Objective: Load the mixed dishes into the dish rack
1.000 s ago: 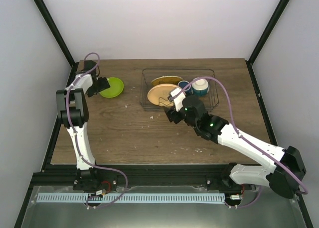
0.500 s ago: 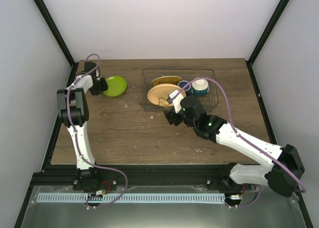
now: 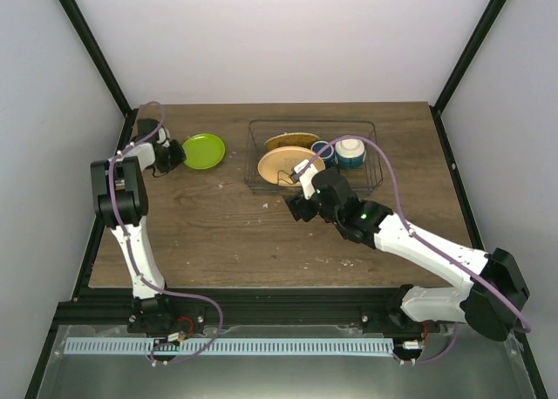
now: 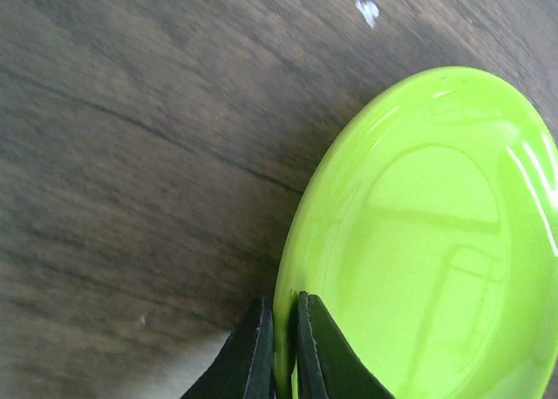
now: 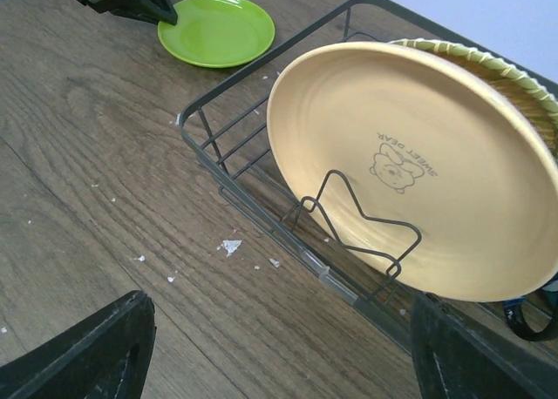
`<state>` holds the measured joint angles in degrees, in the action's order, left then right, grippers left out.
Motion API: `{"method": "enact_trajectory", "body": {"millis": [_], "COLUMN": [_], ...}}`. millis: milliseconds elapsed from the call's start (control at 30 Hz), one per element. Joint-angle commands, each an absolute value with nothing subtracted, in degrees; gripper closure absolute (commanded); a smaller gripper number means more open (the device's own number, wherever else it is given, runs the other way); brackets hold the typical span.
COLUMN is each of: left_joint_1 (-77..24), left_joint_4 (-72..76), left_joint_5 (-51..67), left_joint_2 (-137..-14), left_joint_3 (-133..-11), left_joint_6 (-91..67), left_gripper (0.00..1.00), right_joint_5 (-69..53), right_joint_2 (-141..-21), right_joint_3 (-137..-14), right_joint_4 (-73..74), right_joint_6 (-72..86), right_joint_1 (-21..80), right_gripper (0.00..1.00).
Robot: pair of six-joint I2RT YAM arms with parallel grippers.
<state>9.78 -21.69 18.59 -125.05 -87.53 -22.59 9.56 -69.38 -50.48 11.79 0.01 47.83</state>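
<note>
Presently the step in hand is judged to be the pick-up of the yellow-green plate [image 4: 418, 242], which sits on the worktop [image 3: 218, 233] well to the left of the dish rack [image 3: 314, 122] and outside it. The left gripper [image 4: 282, 342] is clenched on that plate's near rim, one finger above the lip and one below. The bite is shallow and the glaze is glossy. Whether the plate's far edge is off the worktop cannot be told. The right gripper [image 5: 288, 355] stands released, holding nothing, just off the middle of the rack's near side. Inside the rack a tan plate [image 5: 418, 164] leans upright on a divider with the grid-patterned plate [image 5: 514, 77] behind it. The dark blue mug [image 3: 323, 151] and the blue-and-white cup [image 3: 350, 152] occupy the rack's right half. Recommended: lift slowly to test the pinch, carry the plate over the rack's left wall, then turn it on edge above a free divider slot. The right arm should be kept clear of that approach.
</note>
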Motion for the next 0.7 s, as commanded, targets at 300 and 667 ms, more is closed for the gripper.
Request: {"method": "enact_trajectory", "body": {"millis": [300,667], "left_joint_1": [9.26,3.23], "left_joint_4": [-5.5,-3.09], "left_joint_5": [25.38,27.79], "left_joint_2": [-95.26,-63.6], "left_joint_3": [-61.92,-47.44], "left_joint_6": [-20.94,-19.78], "left_gripper": [1.0,1.0], "right_joint_5": [1.54,-11.85], "right_joint_2": [-66.59,-69.15], "right_joint_3": [-46.85,-49.8], "right_joint_4": [-0.51,-5.57], "right_joint_6": [6.25,10.93], "right_joint_1": [48.08,43.81], "right_gripper": [0.05,0.02]}}
